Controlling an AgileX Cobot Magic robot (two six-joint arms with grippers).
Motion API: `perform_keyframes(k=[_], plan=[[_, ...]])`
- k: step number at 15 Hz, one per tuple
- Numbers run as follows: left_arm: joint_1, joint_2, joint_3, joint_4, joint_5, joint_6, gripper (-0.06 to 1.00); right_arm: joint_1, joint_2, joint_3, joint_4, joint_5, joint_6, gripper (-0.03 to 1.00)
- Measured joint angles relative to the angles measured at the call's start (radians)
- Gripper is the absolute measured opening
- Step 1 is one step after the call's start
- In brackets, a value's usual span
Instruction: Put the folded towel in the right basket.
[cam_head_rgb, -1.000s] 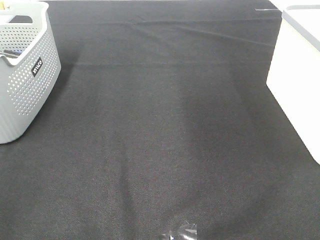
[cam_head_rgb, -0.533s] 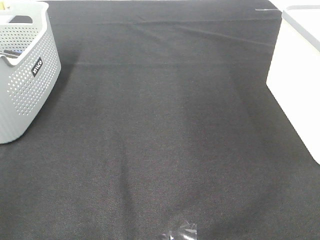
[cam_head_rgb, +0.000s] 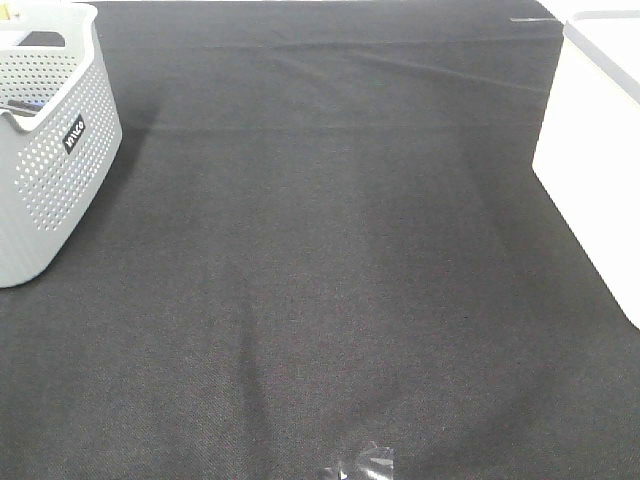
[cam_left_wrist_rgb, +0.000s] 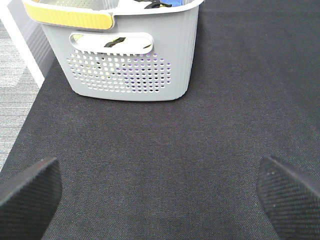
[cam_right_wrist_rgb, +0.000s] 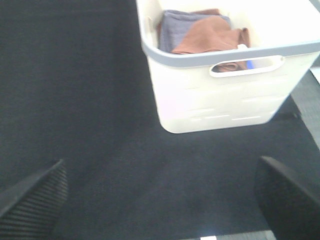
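The right basket (cam_right_wrist_rgb: 225, 85) is white with a grey rim; its side also shows at the right edge of the high view (cam_head_rgb: 600, 150). Folded towels lie inside it, a brown one (cam_right_wrist_rgb: 210, 32) over a blue-grey one (cam_right_wrist_rgb: 172, 27). My right gripper (cam_right_wrist_rgb: 160, 200) is open and empty, back from the basket, over the black cloth. My left gripper (cam_left_wrist_rgb: 160, 195) is open and empty, facing the grey perforated basket (cam_left_wrist_rgb: 130, 55). Neither gripper shows in the high view.
The grey basket (cam_head_rgb: 45, 140) stands at the far left of the black tablecloth (cam_head_rgb: 330, 250), with dark items inside. A small piece of clear tape (cam_head_rgb: 362, 463) lies near the front edge. The table edge and floor show beside the grey basket (cam_left_wrist_rgb: 17, 85).
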Motion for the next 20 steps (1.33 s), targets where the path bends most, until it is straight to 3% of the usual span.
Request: perform_keyframes(k=[3,8,15,18,20], plan=[[0.0,0.0,0.0,0.0,0.0,0.0,0.99,0.0,-0.16,0.087,0.026,-0.003,-0.006,0.97],[0.0,0.0,0.0,0.0,0.0,0.0,0.99,0.0,-0.161,0.296,0.06,-0.088,-0.013,0.97],[0.0,0.0,0.0,0.0,0.0,0.0,0.99,-0.003,-0.161,0.308,0.094,-0.105,-0.033,0.97],[0.0,0.0,0.0,0.0,0.0,0.0,0.99,-0.123,-0.161,0.308,0.096,-0.105,-0.033,0.97],[0.0,0.0,0.0,0.0,0.0,0.0,0.99,-0.134,-0.161,0.308,0.096,-0.105,-0.033,0.97]])
